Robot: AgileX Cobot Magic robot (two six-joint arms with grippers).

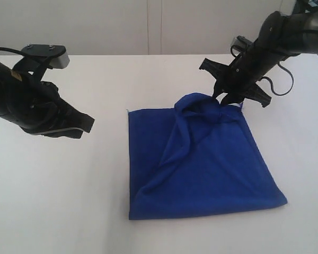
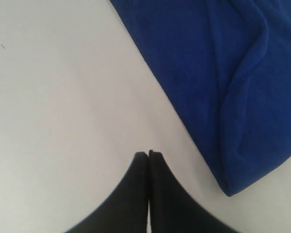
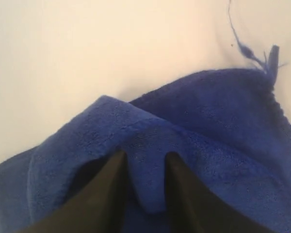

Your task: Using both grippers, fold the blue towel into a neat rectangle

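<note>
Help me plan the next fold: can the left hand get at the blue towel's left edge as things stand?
Probably yes. The left hand hangs shut beside the blue towel, with only bare table between them; it would have to open first.

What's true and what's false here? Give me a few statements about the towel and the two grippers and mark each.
The right gripper pinches a fold of the blue towel. True.
The left gripper is open. False: it is shut, holding nothing.
The blue towel lies perfectly flat. False: it is bunched and creased by the right gripper.
The left gripper is off the blue towel, over bare table. True.
</note>
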